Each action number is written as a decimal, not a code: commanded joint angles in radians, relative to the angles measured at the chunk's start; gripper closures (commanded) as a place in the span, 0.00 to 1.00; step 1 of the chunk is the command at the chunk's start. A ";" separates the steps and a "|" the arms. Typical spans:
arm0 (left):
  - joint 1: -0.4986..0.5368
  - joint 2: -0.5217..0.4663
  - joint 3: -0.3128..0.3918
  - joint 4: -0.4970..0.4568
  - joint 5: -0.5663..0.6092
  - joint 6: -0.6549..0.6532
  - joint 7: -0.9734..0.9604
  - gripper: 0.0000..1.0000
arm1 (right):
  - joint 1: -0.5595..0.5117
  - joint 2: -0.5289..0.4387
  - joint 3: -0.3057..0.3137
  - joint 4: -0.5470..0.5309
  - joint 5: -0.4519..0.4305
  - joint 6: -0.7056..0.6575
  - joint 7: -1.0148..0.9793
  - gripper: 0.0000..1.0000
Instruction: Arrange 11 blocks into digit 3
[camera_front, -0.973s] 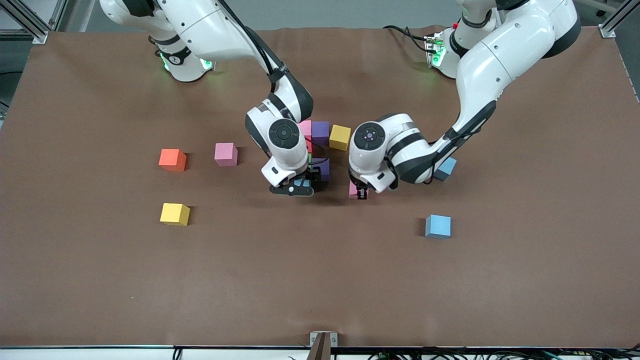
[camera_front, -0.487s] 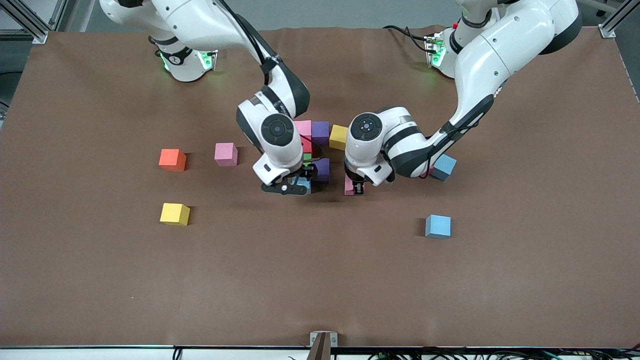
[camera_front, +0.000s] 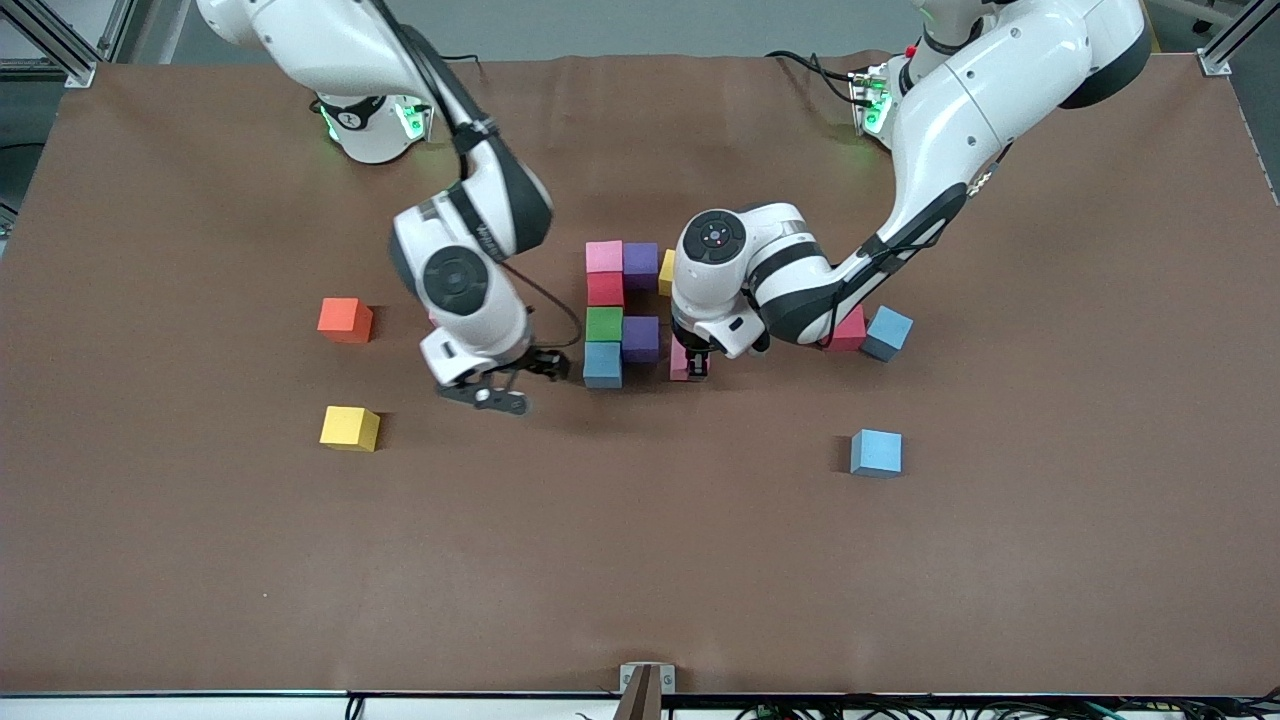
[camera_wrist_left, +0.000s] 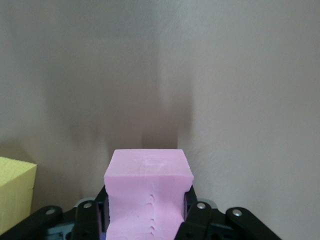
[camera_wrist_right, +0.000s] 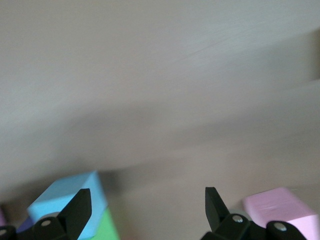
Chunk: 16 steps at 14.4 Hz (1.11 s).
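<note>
Two arms in glossy white shells are seen, with black bands at the joints. Each wrist is capped by a round dark grey disc with a small central mark. Thin black cables are run along the forearms, and small dark screw holes are dotted over the shells. Green lights glow at both white bases. The left gripper (camera_front: 697, 369) and the right gripper (camera_front: 490, 392) are fitted with black fingers, on which silver screw heads are seen in the wrist views.

Matte foam blocks (camera_front: 604, 326) — glossy plastic arms (camera_front: 470, 290).
</note>
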<state>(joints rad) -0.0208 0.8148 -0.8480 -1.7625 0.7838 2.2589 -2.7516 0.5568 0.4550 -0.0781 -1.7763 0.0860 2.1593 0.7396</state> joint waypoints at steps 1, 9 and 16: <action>-0.021 0.001 0.003 -0.008 0.009 0.011 -0.125 0.66 | -0.122 -0.055 0.018 -0.090 -0.047 0.020 -0.064 0.00; -0.045 0.020 0.007 -0.014 0.006 0.011 -0.152 0.65 | -0.373 -0.047 0.021 -0.178 -0.081 0.168 -0.423 0.00; -0.059 0.023 0.018 -0.015 0.006 0.011 -0.174 0.61 | -0.420 0.004 0.021 -0.183 -0.081 0.246 -0.457 0.00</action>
<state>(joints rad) -0.0572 0.8434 -0.8440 -1.7635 0.7823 2.2594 -2.7665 0.1541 0.4465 -0.0771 -1.9361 0.0179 2.3562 0.2900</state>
